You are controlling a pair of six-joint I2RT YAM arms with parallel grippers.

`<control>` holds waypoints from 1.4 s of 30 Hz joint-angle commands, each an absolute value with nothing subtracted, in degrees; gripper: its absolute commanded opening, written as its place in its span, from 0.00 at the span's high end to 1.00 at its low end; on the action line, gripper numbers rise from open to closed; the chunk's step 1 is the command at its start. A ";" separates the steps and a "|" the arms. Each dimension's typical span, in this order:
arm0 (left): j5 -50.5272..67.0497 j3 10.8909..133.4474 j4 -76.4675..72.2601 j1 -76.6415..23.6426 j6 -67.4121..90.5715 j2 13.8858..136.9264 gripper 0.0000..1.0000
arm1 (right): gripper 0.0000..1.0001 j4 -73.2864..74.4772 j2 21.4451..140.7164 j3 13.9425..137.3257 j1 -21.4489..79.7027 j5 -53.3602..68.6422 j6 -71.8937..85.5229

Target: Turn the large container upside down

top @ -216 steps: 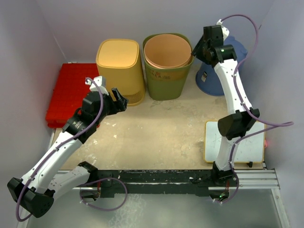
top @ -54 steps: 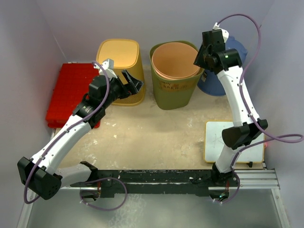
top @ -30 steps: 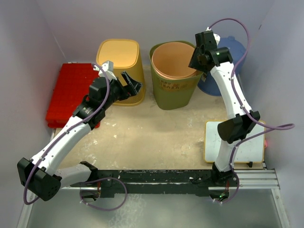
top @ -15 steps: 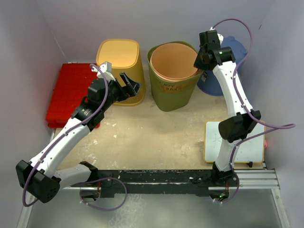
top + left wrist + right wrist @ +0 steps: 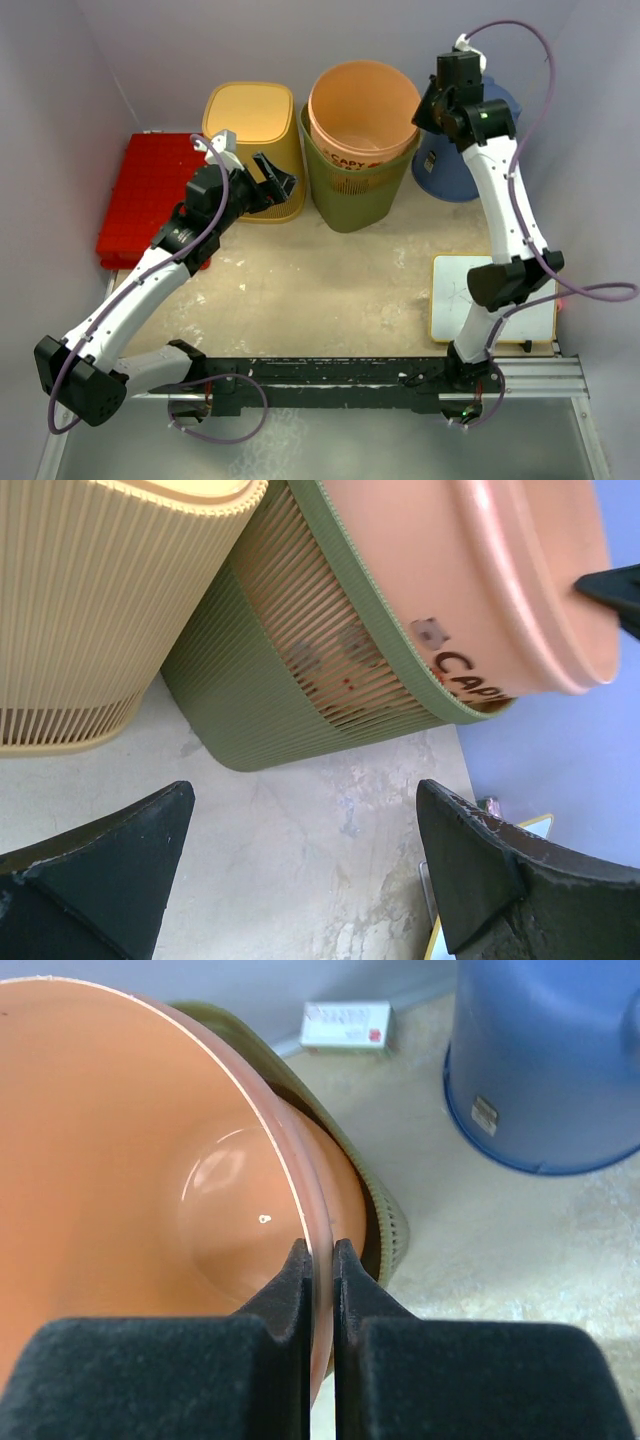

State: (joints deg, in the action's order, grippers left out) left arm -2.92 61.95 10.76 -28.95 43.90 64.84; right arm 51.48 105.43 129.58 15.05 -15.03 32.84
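Observation:
The large orange container (image 5: 362, 105) stands mouth up, its lower part inside a green ribbed bin (image 5: 345, 190). It rides high in the bin and leans a little. My right gripper (image 5: 428, 108) is shut on its right rim; in the right wrist view the two black pads (image 5: 318, 1250) pinch the thin orange wall (image 5: 150, 1190), with the green bin (image 5: 385, 1220) just below. My left gripper (image 5: 275, 180) hovers open left of the green bin, touching nothing. Its view shows the green bin (image 5: 270, 690) and the orange container (image 5: 480, 570) beyond the spread fingers (image 5: 305, 795).
An upturned yellow bin (image 5: 255, 140) stands left of the green one, close to my left gripper. An upturned blue bucket (image 5: 470, 165) sits at the right rear behind the right arm. A red crate (image 5: 140, 195) lies at far left, a white board (image 5: 520, 310) at front right.
My right gripper has shut on the orange container's rim and drawn it upward, partly out of the green bin. The left arm has moved sideways and up.

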 commanded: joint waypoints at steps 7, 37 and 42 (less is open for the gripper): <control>-1.24 61.88 7.29 -29.09 43.42 65.10 0.11 | 1.00 32.38 89.80 130.63 15.38 -16.39 35.68; -1.73 61.36 6.32 -32.71 43.29 66.36 0.11 | 1.00 27.51 49.08 99.52 15.38 -4.02 25.52; -9.41 67.55 16.95 -29.35 39.91 60.47 0.11 | 1.00 34.93 48.60 99.59 15.38 9.76 21.68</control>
State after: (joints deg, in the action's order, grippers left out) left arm -1.72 60.71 10.41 -31.73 43.55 66.65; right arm 33.76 48.21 99.09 15.09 -3.86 24.21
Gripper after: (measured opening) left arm 0.892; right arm 0.036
